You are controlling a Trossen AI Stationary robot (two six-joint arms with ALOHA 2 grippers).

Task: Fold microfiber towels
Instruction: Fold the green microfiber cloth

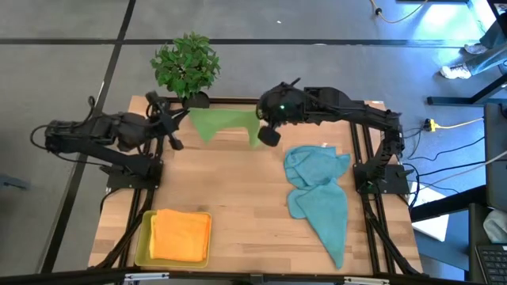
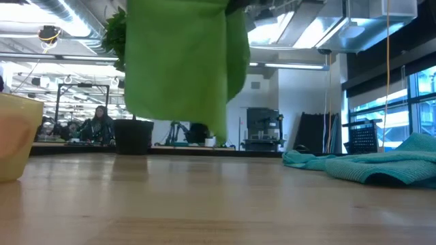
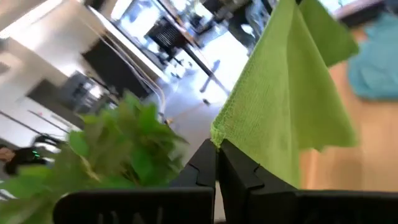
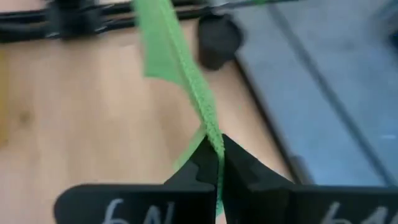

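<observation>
A green microfiber towel (image 1: 224,123) hangs in the air over the table's far edge, stretched between my two grippers. My left gripper (image 1: 184,113) is shut on its left end and my right gripper (image 1: 261,119) on its right end. In the low view the green towel (image 2: 180,61) hangs well clear of the tabletop. A teal-blue towel lies crumpled in a heap on the right of the table. An orange towel (image 1: 181,236) lies folded in the yellow tray (image 1: 142,245). My left gripper pinches a top corner of the green towel (image 3: 219,133) between its two fingertips (image 3: 208,163). The cloth hangs down from there, lifted clear of the table. My right gripper pinches the towel's upper edge (image 4: 212,134) between its two fingers (image 4: 239,163), slanting down from the right. The edge runs away from the fingers toward the other gripper, and the cloth hangs below.
A potted plant (image 1: 186,65) stands at the far edge, just behind the hanging towel and close to my left gripper. The yellow tray sits at the near left corner. Bare wood lies in the table's middle (image 1: 238,198).
</observation>
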